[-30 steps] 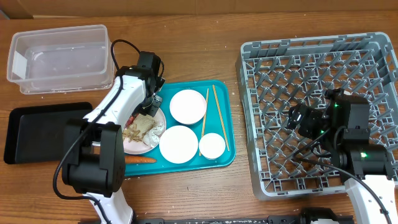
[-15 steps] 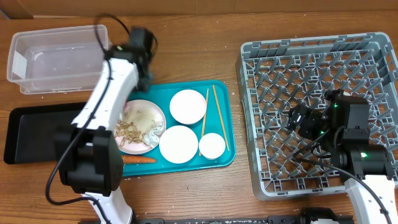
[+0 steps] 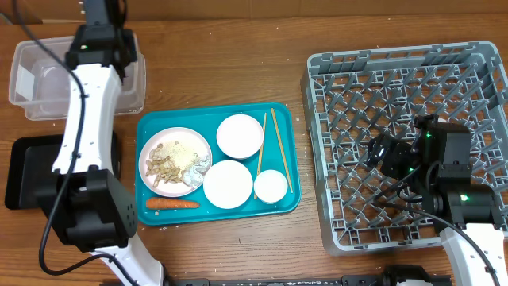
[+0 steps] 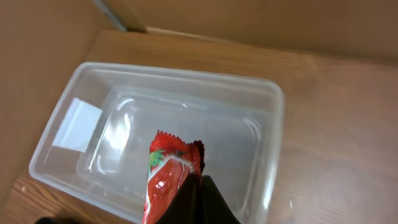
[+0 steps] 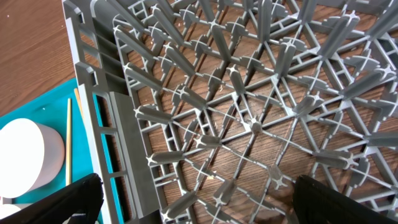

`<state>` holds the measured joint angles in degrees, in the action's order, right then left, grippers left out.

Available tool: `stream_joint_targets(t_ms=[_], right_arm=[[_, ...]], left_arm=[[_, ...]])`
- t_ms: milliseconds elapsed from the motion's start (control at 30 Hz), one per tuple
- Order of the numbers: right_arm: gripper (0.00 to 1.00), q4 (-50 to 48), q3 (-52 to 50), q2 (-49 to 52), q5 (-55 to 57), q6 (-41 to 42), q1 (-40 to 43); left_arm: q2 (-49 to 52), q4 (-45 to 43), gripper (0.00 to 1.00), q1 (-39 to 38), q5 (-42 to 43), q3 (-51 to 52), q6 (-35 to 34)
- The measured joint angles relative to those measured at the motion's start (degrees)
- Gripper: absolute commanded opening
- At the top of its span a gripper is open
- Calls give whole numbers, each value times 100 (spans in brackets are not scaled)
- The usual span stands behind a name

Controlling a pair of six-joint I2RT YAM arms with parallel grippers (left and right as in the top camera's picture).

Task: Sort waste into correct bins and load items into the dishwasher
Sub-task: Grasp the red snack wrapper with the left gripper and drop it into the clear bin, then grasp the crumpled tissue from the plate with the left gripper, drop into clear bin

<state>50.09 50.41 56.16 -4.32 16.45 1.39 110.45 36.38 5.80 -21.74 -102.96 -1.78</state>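
Observation:
My left gripper (image 3: 101, 36) (image 4: 200, 183) is shut on the red snack wrapper (image 4: 169, 177) and holds it just above the clear tub (image 3: 44, 87) (image 4: 199, 118), which has nothing inside. On the teal tray (image 3: 290, 119) a plate (image 3: 176, 163) carries beige food scraps and rice. Beside it lie two white bowls (image 3: 240, 136) (image 3: 228, 184), a small cup (image 3: 271, 186) (image 5: 22, 165) and two chopsticks (image 3: 273, 147). An orange carrot (image 3: 175, 203) lies at the tray's front edge. My right gripper (image 3: 382, 155) (image 5: 193, 199) hangs open over the grey dish rack (image 3: 397, 87) (image 5: 249, 93).
The shallow black tray (image 3: 24, 171) sits at the left edge in front of the tub, partly under my left arm. A cardboard wall stands behind the tub. Bare wooden table lies between the teal tray and the rack.
My left arm has lifted the red wrapper off the plate and swung it back and left until it is over the clear tub. The right arm has stayed put.

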Motion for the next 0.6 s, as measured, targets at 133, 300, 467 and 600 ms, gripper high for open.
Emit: stream_joint_targets(t_ms=[133, 300, 467, 600], right_arm=[[100, 2, 0, 0, 2, 0, 0], [100, 2, 0, 0, 0, 2, 2], [100, 4, 0, 0, -13, 2, 0], [100, 2, 0, 0, -15, 0, 0]], left_arm=[[168, -238, 24, 201, 11, -7, -339], [656, -295, 40, 258, 72, -7, -544], [850, 74, 50, 243, 179, -4, -579], [708, 1091, 62, 133, 358, -15, -575]])
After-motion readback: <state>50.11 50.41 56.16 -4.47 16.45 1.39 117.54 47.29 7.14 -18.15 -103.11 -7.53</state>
